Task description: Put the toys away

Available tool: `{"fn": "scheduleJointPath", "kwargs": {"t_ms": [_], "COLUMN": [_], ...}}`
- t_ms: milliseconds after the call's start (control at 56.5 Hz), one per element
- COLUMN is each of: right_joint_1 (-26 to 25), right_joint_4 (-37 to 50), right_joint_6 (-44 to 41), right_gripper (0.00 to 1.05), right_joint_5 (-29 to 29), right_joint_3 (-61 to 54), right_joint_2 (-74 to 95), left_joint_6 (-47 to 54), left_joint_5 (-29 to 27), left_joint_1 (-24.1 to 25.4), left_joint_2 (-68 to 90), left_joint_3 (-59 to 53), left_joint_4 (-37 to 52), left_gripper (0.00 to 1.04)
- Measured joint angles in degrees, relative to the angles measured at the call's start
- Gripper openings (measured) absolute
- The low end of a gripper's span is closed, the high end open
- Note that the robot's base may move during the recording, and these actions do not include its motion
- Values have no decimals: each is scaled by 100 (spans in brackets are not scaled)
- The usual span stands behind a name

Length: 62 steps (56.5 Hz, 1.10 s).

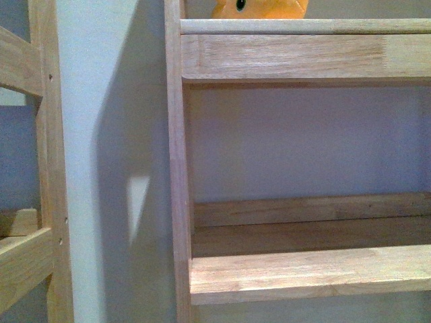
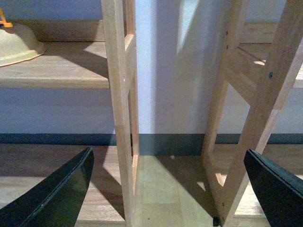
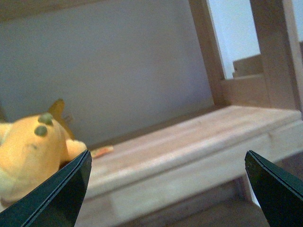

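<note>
Yellow-orange plush animal (image 1: 261, 8) lying on the upper board of the wooden shelf (image 1: 303, 57), only its lower edge and a black eye showing at the top of the front view. In the right wrist view, the same plush animal (image 3: 31, 153) resting on that board, olive-tan toe pads up, a pointed part behind it against the back wall; nearer part blurred. Long bare stretch of board beyond the toy, running to the shelf's upright post. Right gripper (image 3: 165, 189) spread wide, nothing between the dark fingers (image 3: 57, 196), one finger just beside the toy; contact cannot be told.

Below the toy's board, an empty bay, then a lower board (image 1: 310, 272) with a back rail. Beside the shelf's upright, a strip of pale wall (image 1: 111, 161), then a second wooden frame (image 1: 47, 168).

In the left wrist view, left gripper (image 2: 168, 189) spread wide and holding nothing, facing the gap between the two shelf frames down to the wooden floor (image 2: 161, 189). Cream bowl-shaped thing (image 2: 16, 43) on a board to one side of that gap, well apart from the fingers.
</note>
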Motion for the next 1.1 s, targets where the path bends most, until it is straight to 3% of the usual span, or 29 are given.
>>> {"fn": "scheduleJointPath", "kwargs": {"t_ms": [212, 477, 654, 937, 1096], "right_joint_1": [-59, 1038, 1335, 1373, 828], "right_joint_4": [-402, -468, -323, -258, -1150], "right_joint_6": [177, 326, 328, 295, -584], "right_gripper": [98, 98, 98, 98, 78], "right_joint_5": [-2, 404, 745, 778, -763], "right_joint_3": [-1504, -3047, -4017, -4253, -4245], "right_joint_2": [-1495, -2470, -2983, -3073, -3209], "left_joint_6": [0, 0, 0, 0, 0], "left_joint_5": [0, 0, 0, 0, -2], "left_joint_1": [0, 0, 0, 0, 0], "left_joint_2": [0, 0, 0, 0, 0], "left_joint_3": [0, 0, 0, 0, 0], "left_joint_4": [0, 0, 0, 0, 0], "left_gripper": [98, 98, 98, 98, 98]}}
